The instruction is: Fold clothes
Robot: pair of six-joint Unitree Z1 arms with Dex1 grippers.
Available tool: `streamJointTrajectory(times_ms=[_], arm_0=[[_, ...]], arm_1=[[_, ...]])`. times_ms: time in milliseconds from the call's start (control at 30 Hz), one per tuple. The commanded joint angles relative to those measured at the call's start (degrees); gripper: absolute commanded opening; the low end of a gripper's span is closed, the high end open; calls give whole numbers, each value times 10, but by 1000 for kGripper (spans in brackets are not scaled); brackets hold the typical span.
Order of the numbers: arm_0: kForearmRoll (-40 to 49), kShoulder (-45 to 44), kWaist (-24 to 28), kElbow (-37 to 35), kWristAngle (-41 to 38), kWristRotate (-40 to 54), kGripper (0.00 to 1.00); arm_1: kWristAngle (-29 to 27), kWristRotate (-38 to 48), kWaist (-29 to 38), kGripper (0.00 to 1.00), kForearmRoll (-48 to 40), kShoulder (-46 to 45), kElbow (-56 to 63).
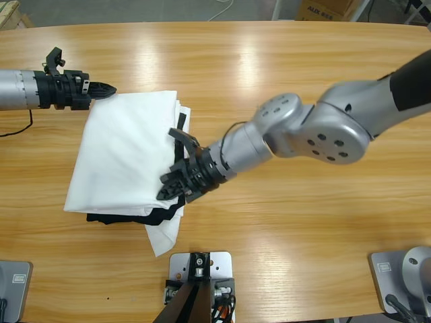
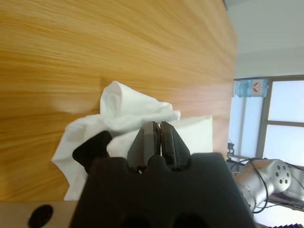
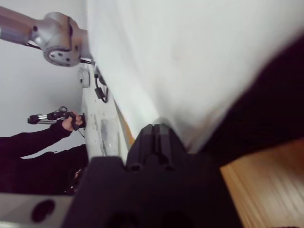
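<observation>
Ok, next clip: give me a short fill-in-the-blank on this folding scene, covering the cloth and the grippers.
1. The left gripper holds a corner of the white T-shirt with its jaws ___.
2. A ___ garment peeks out from beneath the T-shirt.
3. In the high view, the right gripper is at the T-shirt's ___ edge.
Missing words: shut; black; right.

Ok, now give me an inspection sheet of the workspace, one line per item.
Surface: glossy wooden table.
Job's things: white shirt, folded flat, left of centre.
Clutter: black garment under the shirt, showing at its near edge.
Grippers: left gripper at the shirt's far corner, jaws shut on it; right gripper at the shirt's right edge.
Cables: black cable hanging from the left arm.
Surroundings: cardboard box beyond the table; person in the background.
</observation>
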Motion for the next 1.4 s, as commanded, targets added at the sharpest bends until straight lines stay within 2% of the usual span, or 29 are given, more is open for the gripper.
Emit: streamJointTrajectory(times_ms=[33,133,300,333,367,400,500,567,600,633,667,733,800,867,933,1067,1167,1233,1400], arm_0=[[-39,68,9,-3,-12,8,0],[-59,85,12,-6,-13,7,0],[-60,51,34,-14,-17,7,0],[-57,29,41,-15,-18,6,0],[-52,-1,47,-17,-18,6,0],[-45,-33,53,-20,-19,6,0],[18,-143,52,-52,-26,27,0],[103,-213,37,-76,-27,71,0],[150,-242,27,-80,-30,88,303],[195,-267,14,-78,-34,111,763],[245,-290,-3,-73,-34,142,947],[337,-325,-50,-51,-21,255,977],[485,-342,-129,-58,62,367,977],[574,-342,-184,-82,150,471,977],[643,-328,-212,-143,214,549,977],[775,-261,-270,-318,316,708,982],[860,-200,-290,-451,352,812,982],[901,-153,-310,-508,380,876,982],[905,-106,-336,-530,407,927,1000]], arm_1=[[-12,12,-12,0,-20,42,24],[-20,13,-13,0,-20,32,28],[-106,27,-13,0,-18,-52,58],[-118,27,-13,160,-16,-79,61],[-128,24,-12,803,-7,-108,61],[-142,20,-12,996,15,-140,60],[-180,3,-12,1000,108,-229,43],[-191,-7,-12,1000,154,-268,36],[-198,-8,-12,1000,179,-293,31],[-206,-8,-12,1000,197,-309,29],[-216,-8,-12,1000,220,-323,30],[-237,-7,-12,1000,253,-343,32],[-253,-8,-12,1000,285,-362,35],[-257,-9,-13,1000,310,-377,41],[-255,-9,-13,1000,331,-382,43],[-257,-8,-13,1000,343,-389,45],[-266,-3,-13,1000,342,-386,47],[-272,0,-13,1000,341,-384,50],[-274,6,-13,1000,341,-396,70]])
